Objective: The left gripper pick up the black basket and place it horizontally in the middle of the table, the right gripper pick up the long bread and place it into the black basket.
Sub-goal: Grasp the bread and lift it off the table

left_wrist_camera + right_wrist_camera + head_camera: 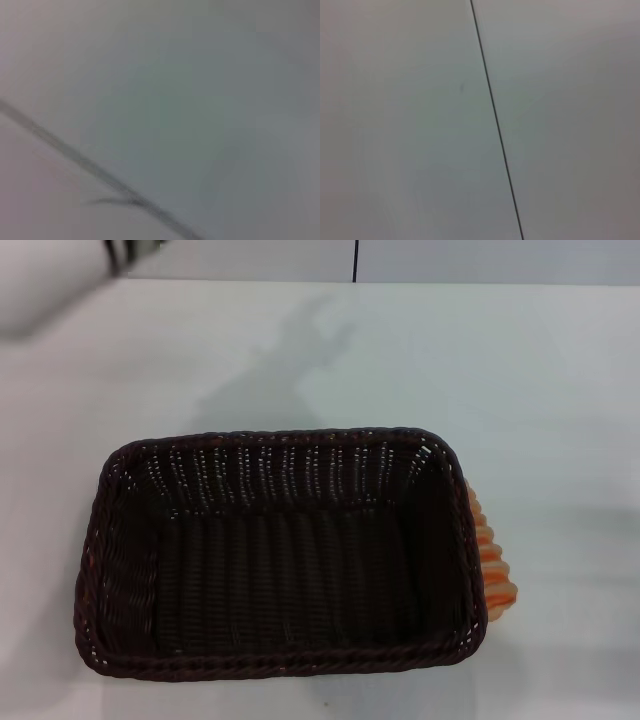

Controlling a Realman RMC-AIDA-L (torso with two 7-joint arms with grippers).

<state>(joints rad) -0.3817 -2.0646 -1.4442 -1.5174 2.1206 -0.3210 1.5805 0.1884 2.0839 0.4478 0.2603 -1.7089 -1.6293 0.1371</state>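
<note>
The black basket [275, 555] stands upright on the white table [520, 370], its long side across the view, near the middle front. It is empty inside. The long bread [492, 560], striped orange and cream, lies on the table against the outside of the basket's right wall, mostly hidden by it. The left arm shows as a blur at the far left corner, with a dark part of the left gripper [125, 252] at its end, well away from the basket. The right gripper is out of view. Both wrist views show only a pale surface with a dark seam.
The table's far edge [400, 282] meets a pale wall with a dark vertical seam [355, 260]. The left arm's shadow [290, 370] falls on the table behind the basket.
</note>
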